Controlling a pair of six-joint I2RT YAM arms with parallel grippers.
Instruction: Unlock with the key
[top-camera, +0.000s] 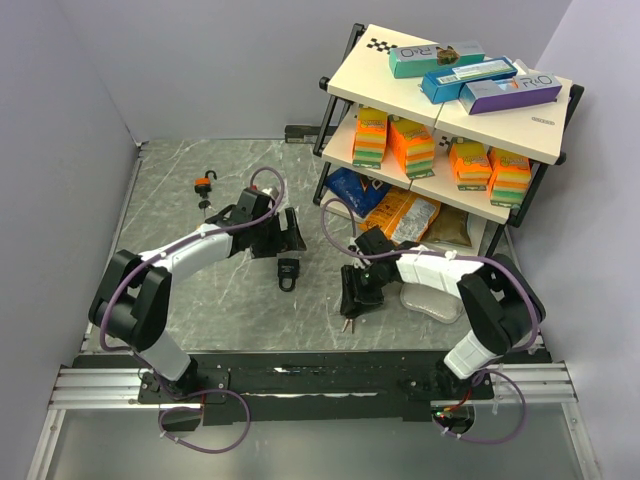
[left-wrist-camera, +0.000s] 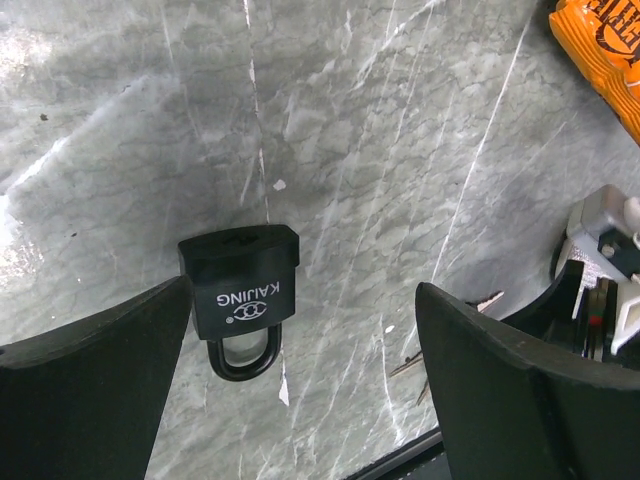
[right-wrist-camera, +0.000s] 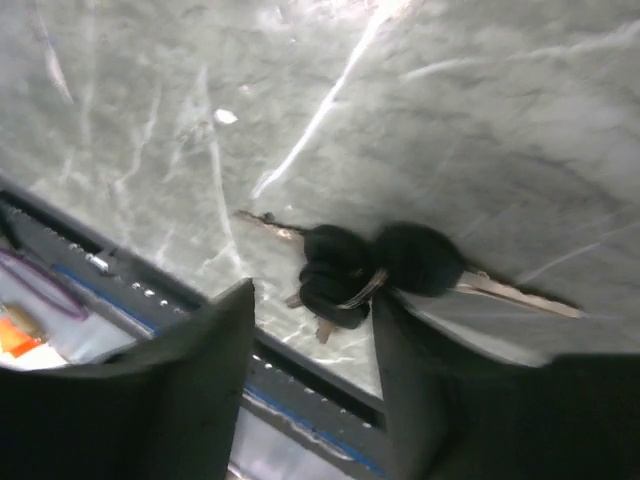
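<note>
Just ahead of the right gripper (right-wrist-camera: 315, 300), fingers parted, lie the keys (right-wrist-camera: 370, 265), blades crosswise to the gap; the padlock (left-wrist-camera: 240, 290) sits below and beyond the wide-spread fingers of the left gripper (left-wrist-camera: 302, 300), shackle toward the wrist.

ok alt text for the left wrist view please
A black rectangular padlock marked KAIJING lies flat on the grey marbled table, below and beyond the left arm's wide-open black jaws. An orange packet shows at the top right corner.
</note>
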